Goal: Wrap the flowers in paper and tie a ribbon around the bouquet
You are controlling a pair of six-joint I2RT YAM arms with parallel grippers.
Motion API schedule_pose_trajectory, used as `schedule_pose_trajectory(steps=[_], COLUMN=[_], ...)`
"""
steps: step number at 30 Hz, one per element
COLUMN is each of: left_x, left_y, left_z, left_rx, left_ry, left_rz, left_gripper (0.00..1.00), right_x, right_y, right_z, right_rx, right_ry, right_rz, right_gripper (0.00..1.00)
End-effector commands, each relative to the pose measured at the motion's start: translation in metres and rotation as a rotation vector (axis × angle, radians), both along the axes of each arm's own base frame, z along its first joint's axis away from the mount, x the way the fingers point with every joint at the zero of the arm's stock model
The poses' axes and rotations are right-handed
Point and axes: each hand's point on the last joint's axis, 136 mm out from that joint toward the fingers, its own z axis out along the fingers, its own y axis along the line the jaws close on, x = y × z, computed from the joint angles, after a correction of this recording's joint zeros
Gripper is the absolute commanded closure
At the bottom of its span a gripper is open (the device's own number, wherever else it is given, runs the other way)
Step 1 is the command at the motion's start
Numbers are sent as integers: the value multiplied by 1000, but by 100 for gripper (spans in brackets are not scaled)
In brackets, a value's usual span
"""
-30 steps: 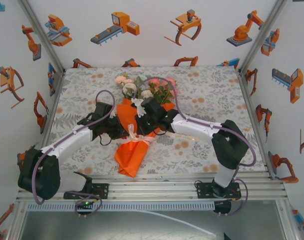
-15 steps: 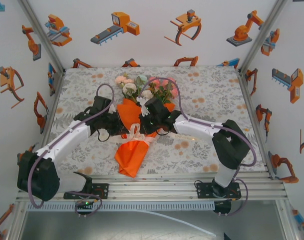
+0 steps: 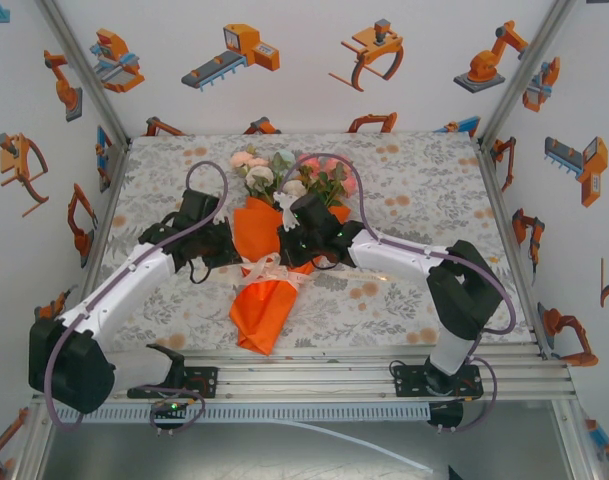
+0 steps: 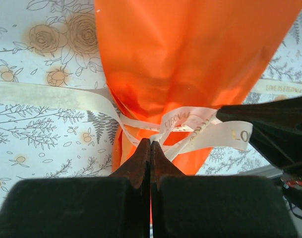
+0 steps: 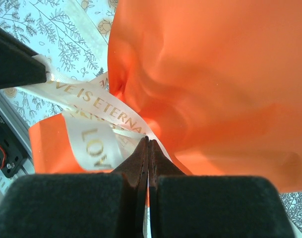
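Observation:
The bouquet lies mid-table: an orange paper (image 3: 264, 310) cone with its narrow end toward me, and the flowers (image 3: 284, 175) of pink, peach and white with green leaves at its far, wide end. A cream ribbon (image 3: 269, 270) with gold lettering is knotted round the cone's waist. My left gripper (image 3: 242, 258) sits at the cone's left side, my right gripper (image 3: 289, 258) at its right. In the left wrist view the left gripper (image 4: 150, 141) is shut on a ribbon (image 4: 190, 121) strand against the paper (image 4: 190, 59). The right gripper (image 5: 148, 140) is likewise shut on the ribbon (image 5: 91, 101).
The tablecloth (image 3: 414, 180) with its grey-and-orange leaf print spreads open to the right and left of the bouquet. Printed walls close in both sides and the back. An aluminium rail (image 3: 314, 370) runs along the near edge by the arm bases.
My left arm has risen a little and shifted slightly to the left. The right gripper has shifted slightly. The ribbon loops at the waist look pulled tighter and flatter.

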Motion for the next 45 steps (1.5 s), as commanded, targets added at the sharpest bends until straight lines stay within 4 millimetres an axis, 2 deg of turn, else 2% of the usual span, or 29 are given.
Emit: schedule_pose_trajectory(steps=[1, 5, 7, 9, 13, 16, 20, 25, 29, 31, 38, 42, 45], left_x=[-6, -17, -22, -25, -16, -2, 10, 18, 21, 21, 38, 50, 51], left_y=[-18, -31, -30, -38, -37, -23, -12, -9, -10, -10, -8, -20, -32], left_z=[27, 22, 8, -11, -31, -37, -41, -48, -50, -53, -55, -45, -39], left_rx=[-70, -121, -118, -127, -20, 30, 22, 2, -7, -6, -29, -94, -152], left_ry=[-43, 66, 178, 265, 228, 176, 157, 162, 165, 170, 161, 150, 172], left_rz=[-103, -97, -33, -25, -28, 34, 94, 120, 123, 124, 162, 147, 127], left_gripper=[100, 100, 100, 100, 100, 100, 100, 100, 100, 100, 100, 100, 100], right_x=[1, 2, 3, 5, 10, 9, 9, -7, -40, -48, -58, -65, -61], right_y=[-1, 2, 3, 3, -6, -12, -22, -27, -15, -8, 26, 39, 42], right_z=[11, 9, 5, 1, -5, -2, 11, 32, 41, 41, 38, 39, 48], right_rx=[24, 27, 25, 17, -2, -21, -32, -16, -26, -34, -41, -16, 33], right_ry=[-14, -1, 10, 18, 37, 26, -18, -72, -177, -203, -183, -175, -185], right_rz=[-14, -16, -22, -31, -74, -78, -94, -36, 133, 183, 282, 303, 261], right_gripper=[100, 100, 100, 100, 100, 93, 76, 70, 58, 54, 57, 57, 57])
